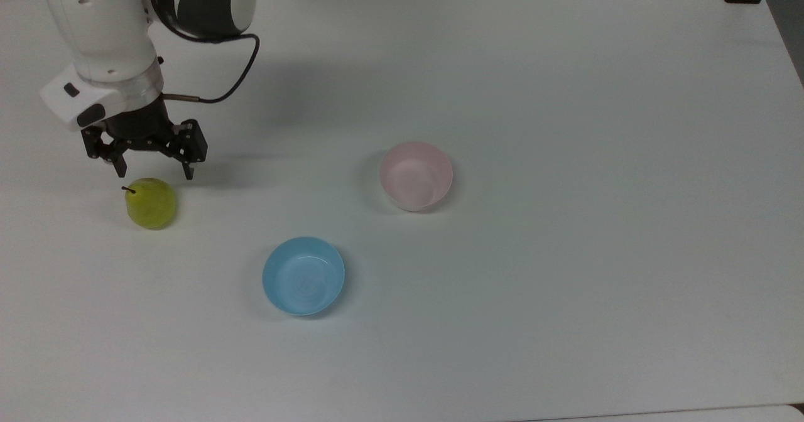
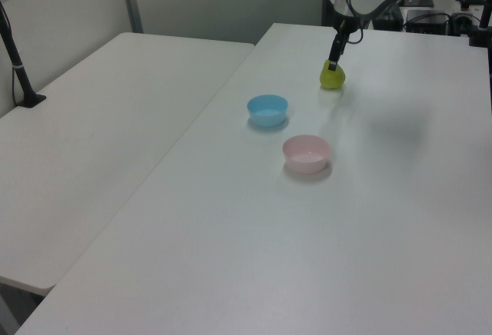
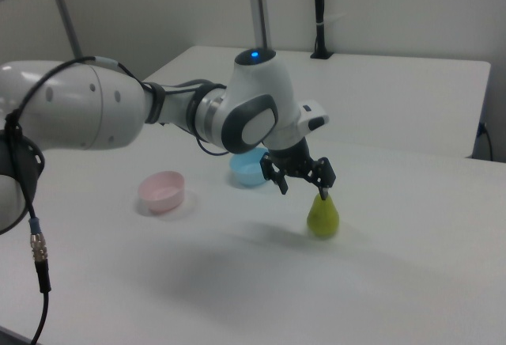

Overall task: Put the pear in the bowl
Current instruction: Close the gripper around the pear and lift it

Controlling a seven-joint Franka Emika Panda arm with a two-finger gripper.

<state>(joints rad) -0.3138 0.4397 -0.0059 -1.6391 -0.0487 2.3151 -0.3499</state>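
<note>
The pincer (image 1: 154, 174) hangs just above the pear (image 1: 151, 203), its fingers spread wide and holding nothing. The pear stands upright on the white counter (image 1: 565, 95), stem up, near the top view's left edge. The pink bowl (image 1: 416, 176) sits well apart toward the middle, with a blue bowl (image 1: 303, 275) near it. In the right view one fingertip (image 3: 322, 195) is just by the stem.

White rounded arm (image 3: 87, 111), black cable (image 1: 232, 83), black tool (image 1: 154, 169).
</note>
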